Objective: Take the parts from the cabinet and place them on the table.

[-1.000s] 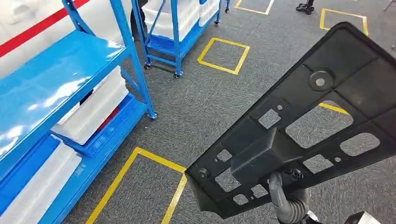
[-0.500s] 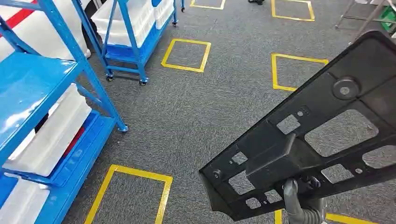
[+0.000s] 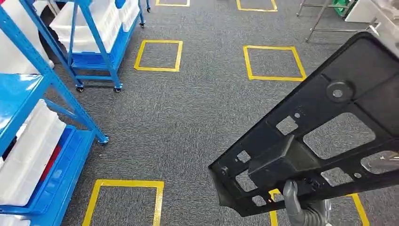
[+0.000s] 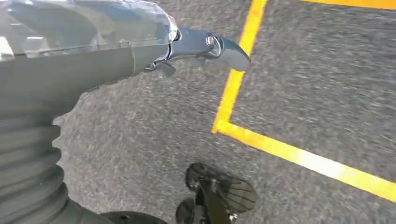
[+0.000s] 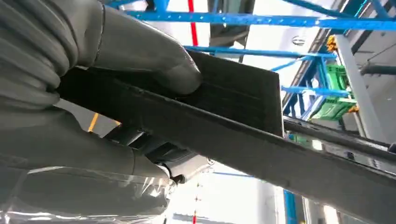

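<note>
A large black plastic part (image 3: 329, 127) with several cut-outs slants across the right half of the head view, above the carpet. My right hand (image 3: 301, 212) grips it from below at its lower edge. In the right wrist view the grey thumb (image 5: 140, 51) presses on the part's dark ribbed face (image 5: 243, 98), with the other fingers under its edge. The blue cabinet (image 3: 28, 108) stands at the far left with white bins (image 3: 28, 155) on its lower shelves. My left hand (image 4: 196, 46) hangs over the carpet with nothing in it and a finger stretched out.
A blue wheeled cart (image 3: 94, 42) with white bins stands at the back left. Yellow taped squares (image 3: 159, 55) mark the grey carpet. Metal legs (image 3: 324, 14) and a pale table edge (image 3: 381, 14) show at the top right.
The whole view has swung to the right: the cabinet and cart slid toward the left edge and metal legs came in at the top right. The part stays in my right hand.
</note>
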Controlling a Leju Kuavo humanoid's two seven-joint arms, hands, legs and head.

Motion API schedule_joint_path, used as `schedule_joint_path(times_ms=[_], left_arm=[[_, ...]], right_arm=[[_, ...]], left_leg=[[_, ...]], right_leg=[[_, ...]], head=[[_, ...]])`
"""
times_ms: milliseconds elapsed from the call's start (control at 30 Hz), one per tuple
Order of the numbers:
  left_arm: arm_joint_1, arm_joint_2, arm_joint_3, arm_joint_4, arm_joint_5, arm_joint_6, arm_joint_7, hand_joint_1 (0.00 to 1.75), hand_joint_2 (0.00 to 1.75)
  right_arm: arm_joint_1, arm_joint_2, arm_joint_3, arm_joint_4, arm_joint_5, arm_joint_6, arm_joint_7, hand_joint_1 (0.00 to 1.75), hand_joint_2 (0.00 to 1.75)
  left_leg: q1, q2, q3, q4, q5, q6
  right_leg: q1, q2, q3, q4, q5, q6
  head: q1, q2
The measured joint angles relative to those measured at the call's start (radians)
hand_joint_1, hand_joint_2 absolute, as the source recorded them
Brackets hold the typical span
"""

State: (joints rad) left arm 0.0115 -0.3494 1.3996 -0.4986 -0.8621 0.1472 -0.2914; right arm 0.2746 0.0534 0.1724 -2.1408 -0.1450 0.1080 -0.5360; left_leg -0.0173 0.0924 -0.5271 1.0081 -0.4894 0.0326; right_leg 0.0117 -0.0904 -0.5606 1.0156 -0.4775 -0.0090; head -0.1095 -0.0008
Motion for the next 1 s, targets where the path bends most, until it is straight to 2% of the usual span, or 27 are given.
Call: schedule_joint_path(times_ms=[33, 100, 133, 167, 200, 233, 267, 300, 333, 367, 400, 433, 467, 500, 633, 667, 700, 733, 767, 800, 833, 867, 900, 933, 967, 1000], left_arm=[[-0.001, 0.0, 0.0, 0.0, 0.0, 0.003, -0.002, 0.0, 1.75], [-0.003, -0.002, 0.002, 0.0, -0.001, 0.006, -0.002, 0.0, 1.75], [-0.006, -0.002, 0.002, 0.0, -0.002, 0.01, -0.002, 0.0, 1.75], [-0.007, 0.0, 0.002, 0.0, -0.003, 0.013, -0.002, 0.0, 1.75], [-0.006, 0.0, 0.003, 0.0, -0.003, 0.015, -0.002, 0.0, 1.75], [-0.006, 0.0, 0.007, 0.0, -0.003, 0.018, -0.001, 0.0, 1.75], [-0.005, 0.0, 0.011, 0.0, -0.003, 0.021, -0.001, 0.0, 1.75], [-0.004, 0.0, 0.016, 0.0, 0.0, 0.024, 0.001, 0.0, 1.75], [-0.004, 0.0, 0.02, 0.0, 0.002, 0.028, 0.003, 0.0, 1.75], [-0.004, 0.0, 0.021, 0.0, 0.003, 0.031, 0.003, 0.0, 1.75], [-0.005, 0.0, 0.023, 0.0, 0.003, 0.032, 0.003, 0.0, 1.75], [-0.005, 0.0, 0.025, 0.0, 0.003, 0.033, 0.003, 0.0, 1.75], [-0.005, 0.0, 0.026, 0.0, 0.003, 0.034, 0.003, 0.0, 1.75], [-0.005, 0.0, 0.028, 0.0, 0.003, 0.034, 0.005, 0.0, 1.75], [-0.008, -0.001, 0.033, 0.0, -0.002, 0.049, 0.008, 0.0, 1.75], [-0.01, -0.003, 0.034, 0.0, -0.006, 0.052, 0.01, 0.0, 1.75], [-0.011, -0.002, 0.034, 0.0, -0.008, 0.054, 0.01, 0.0, 1.75], [-0.009, -0.002, 0.035, 0.0, -0.01, 0.057, 0.011, 0.0, 1.75], [-0.008, -0.002, 0.037, 0.0, -0.015, 0.06, 0.013, 0.0, 1.75], [-0.007, -0.002, 0.041, 0.0, -0.016, 0.063, 0.014, 0.0, 1.75], [-0.007, -0.002, 0.043, 0.0, -0.017, 0.066, 0.017, 0.0, 1.75], [-0.007, -0.002, 0.044, 0.0, -0.017, 0.066, 0.018, 0.0, 1.75], [-0.008, -0.002, 0.044, 0.0, -0.018, 0.068, 0.019, 0.0, 1.75], [-0.008, -0.002, 0.044, 0.001, -0.018, 0.069, 0.02, 0.0, 1.75], [-0.008, -0.003, 0.044, 0.002, -0.019, 0.071, 0.02, 0.0, 1.75], [-0.008, -0.003, 0.044, 0.003, -0.021, 0.073, 0.021, 0.0, 1.75]], right_arm=[[-0.002, 0.0, 0.0, -0.003, 0.003, 0.0, 0.0, 1.75, 1.75], [0.001, 0.0, 0.0, -0.006, 0.005, 0.0, 0.0, 1.75, 1.75], [0.003, 0.0, 0.0, -0.009, 0.005, 0.0, 0.0, 1.75, 1.75], [0.008, 0.001, 0.0, -0.011, 0.005, 0.0, 0.0, 1.75, 1.75], [0.006, 0.001, 0.0, -0.011, 0.0, 0.001, -0.003, 1.75, 1.75], [0.005, 0.001, -0.001, -0.01, 0.0, 0.0, -0.003, 1.75, 1.75], [0.008, 0.001, -0.001, -0.01, -0.001, 0.003, -0.003, 1.75, 1.75], [0.012, 0.001, -0.001, -0.01, -0.005, 0.004, -0.003, 1.75, 1.75], [0.013, 0.001, -0.001, -0.009, -0.008, 0.006, -0.003, 1.75, 1.75], [0.014, 0.001, -0.001, -0.009, -0.011, 0.008, -0.003, 1.75, 1.75], [0.015, 0.001, -0.001, -0.008, -0.015, 0.009, -0.003, 1.75, 1.75], [0.014, 0.001, -0.002, -0.007, -0.018, 0.011, -0.003, 1.75, 1.75], [0.015, 0.001, -0.002, -0.007, -0.019, 0.012, -0.003, 1.75, 1.75], [0.014, 0.001, -0.003, -0.007, -0.02, 0.013, -0.003, 1.75, 1.75], [0.018, 0.001, -0.009, -0.007, -0.027, 0.024, -0.003, 1.75, 1.75], [0.02, 0.001, -0.012, -0.006, -0.028, 0.027, -0.003, 1.75, 1.75], [0.02, 0.001, -0.013, -0.006, -0.03, 0.029, -0.003, 1.75, 1.75], [0.017, 0.001, -0.013, -0.005, -0.03, 0.031, -0.003, 1.75, 1.75], [0.015, 0.001, -0.013, -0.003, -0.031, 0.034, -0.003, 1.75, 1.75], [0.016, 0.001, -0.013, -0.001, -0.031, 0.036, -0.003, 1.75, 1.75], [0.017, 0.001, -0.013, 0.003, -0.031, 0.036, -0.003, 1.75, 1.75], [0.017, 0.001, -0.013, 0.006, -0.031, 0.036, -0.002, 1.75, 1.75], [0.016, 0.001, -0.013, 0.01, -0.031, 0.036, -0.001, 1.75, 1.75], [0.016, 0.001, -0.013, 0.011, -0.031, 0.035, 0.0, 1.75, 1.75], [0.015, 0.001, -0.013, 0.011, -0.03, 0.034, 0.002, 1.75, 1.75], [0.012, 0.001, -0.013, 0.012, -0.029, 0.034, 0.004, 1.75, 1.75]], left_leg=[[0.005, 0.009, 0.0, -0.001, 0.0, -0.003], [0.007, 0.032, 0.007, -0.006, -0.001, -0.012], [0.003, 0.044, 0.015, -0.008, -0.004, -0.018], [0.008, 0.009, 0.01, 0.008, -0.016, -0.024], [0.01, -0.044, -0.009, 0.055, -0.049, -0.028], [0.014, -0.072, -0.041, 0.126, -0.089, -0.031], [0.016, -0.082, -0.07, 0.192, -0.12, -0.034], [0.019, -0.085, -0.113, 0.281, -0.152, -0.038], [0.022, -0.085, -0.134, 0.318, -0.153, -0.042], [0.024, -0.085, -0.127, 0.295, -0.125, -0.044], [0.027, -0.087, -0.101, 0.233, -0.081, -0.046], [0.031, -0.095, -0.06, 0.144, -0.031, -0.049], [0.039, -0.133, -0.017, 0.045, 0.014, -0.052], [0.044, -0.197, -0.009, 0.022, -0.01, -0.054], [0.032, -0.151, -0.008, 0.015, 0.001, -0.022], [0.039, -0.133, -0.007, 0.005, 0.007, -0.012], [0.036, -0.123, -0.005, 0.001, 0.009, -0.008], [0.034, -0.108, -0.005, 0.0, 0.009, -0.002], [0.03, -0.092, -0.006, 0.0, 0.008, -0.001], [0.027, -0.076, -0.007, 0.0, 0.007, 0.001], [0.025, -0.06, -0.007, 0.0, 0.006, 0.002], [0.024, -0.044, -0.006, 0.0, 0.004, 0.002], [0.022, -0.03, -0.004, 0.0, 0.001, 0.001], [0.021, -0.018, 0.0, 0.0, -0.002, 0.0], [0.019, -0.007, 0.005, 0.0, -0.005, -0.002], [0.019, 0.003, 0.01, -0.001, -0.007, -0.006]], right_leg=[[0.006, 0.011, -0.001, -0.004, 0.004, -0.002], [0.009, 0.036, -0.004, -0.007, 0.006, -0.01], [0.005, 0.053, 0.0, -0.022, 0.013, -0.016], [-0.009, 0.061, 0.011, -0.033, 0.023, -0.014], [-0.011, 0.075, 0.012, -0.038, 0.025, -0.018], [-0.012, 0.085, 0.01, -0.037, 0.027, -0.021], [-0.013, 0.094, 0.01, -0.037, 0.027, -0.021], [-0.013, 0.111, 0.009, -0.036, 0.027, -0.021], [-0.013, 0.127, 0.008, -0.033, 0.027, -0.021], [-0.015, 0.143, 0.008, -0.029, 0.026, -0.019], [-0.017, 0.159, 0.008, -0.024, 0.023, -0.015], [-0.019, 0.174, 0.008, -0.018, 0.02, -0.011], [-0.021, 0.188, 0.005, -0.008, 0.015, -0.003], [-0.019, 0.197, -0.002, 0.0, 0.012, 0.003], [-0.029, 0.242, -0.021, -0.001, 0.023, 0.032], [-0.031, 0.232, -0.022, 0.006, 0.018, 0.034], [-0.024, 0.169, -0.034, 0.033, -0.002, 0.036], [-0.023, 0.132, -0.065, 0.091, -0.039, 0.038], [-0.025, 0.111, -0.109, 0.179, -0.081, 0.041], [-0.026, 0.101, -0.147, 0.255, -0.11, 0.042], [-0.027, 0.098, -0.172, 0.304, -0.12, 0.043], [-0.026, 0.095, -0.173, 0.304, -0.105, 0.042], [-0.026, 0.092, -0.147, 0.253, -0.07, 0.04], [-0.025, 0.084, -0.1, 0.166, -0.025, 0.036], [-0.02, 0.057, -0.044, 0.066, 0.015, 0.027], [-0.01, -0.002, -0.013, 0.001, 0.013, 0.016]], head=[[0.0, 0.0], [0.0, 0.0], [0.0, 0.0], [0.0, 0.0], [0.0, 0.0], [0.0, 0.0], [0.0, 0.0], [0.0, 0.0], [0.0, 0.0], [0.0, 0.0], [0.0, 0.0], [0.0, 0.0], [0.0, 0.0], [0.0, 0.0], [0.0, 0.0], [0.0, 0.0], [0.001, 0.0], [0.0, 0.0], [0.0, 0.0], [0.0, 0.0], [0.0, 0.0], [0.0, 0.0], [0.0, 0.0], [0.0, 0.0], [0.0, 0.0], [0.0, 0.0]])
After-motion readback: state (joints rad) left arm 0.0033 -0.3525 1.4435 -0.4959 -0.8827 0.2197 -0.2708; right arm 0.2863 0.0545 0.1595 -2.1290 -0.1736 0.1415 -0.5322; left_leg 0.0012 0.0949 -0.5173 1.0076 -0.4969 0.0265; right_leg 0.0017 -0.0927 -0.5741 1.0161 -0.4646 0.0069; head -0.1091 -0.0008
